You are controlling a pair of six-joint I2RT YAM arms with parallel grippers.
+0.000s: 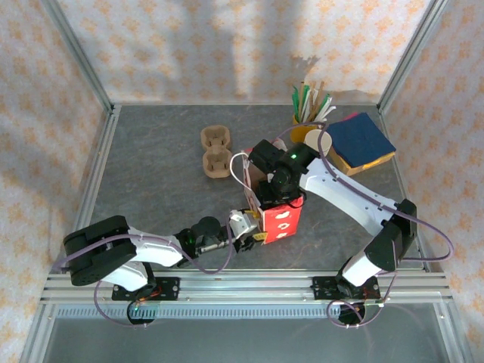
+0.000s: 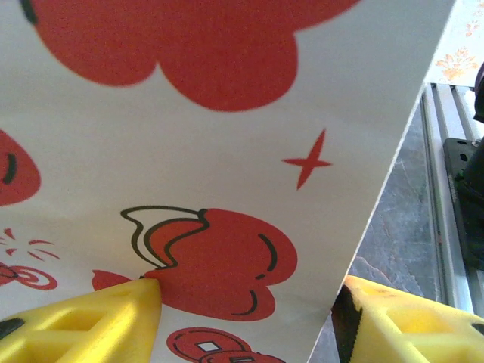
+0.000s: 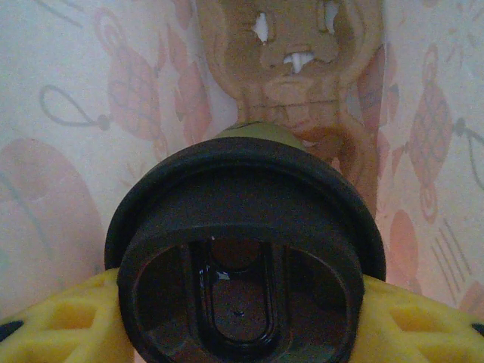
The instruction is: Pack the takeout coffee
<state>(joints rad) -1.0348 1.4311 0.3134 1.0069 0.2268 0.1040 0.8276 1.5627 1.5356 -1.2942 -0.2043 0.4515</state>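
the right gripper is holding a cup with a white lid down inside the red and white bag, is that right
Not quite. The lid is black, not white; the right wrist view shows it. The rest stands: the right gripper holds the cup down inside the red and white bag.

Pulp carrier (image 1: 215,151) — stir-stick cup (image 1: 303,127) — blue pad (image 1: 363,138).

No legible text or labels

Coffee cup (image 3: 242,257) in bag (image 1: 281,219), table (image 1: 151,166) front centre. Cup carrier (image 1: 215,151) behind bag, left; stick cup (image 1: 302,125) behind, right.
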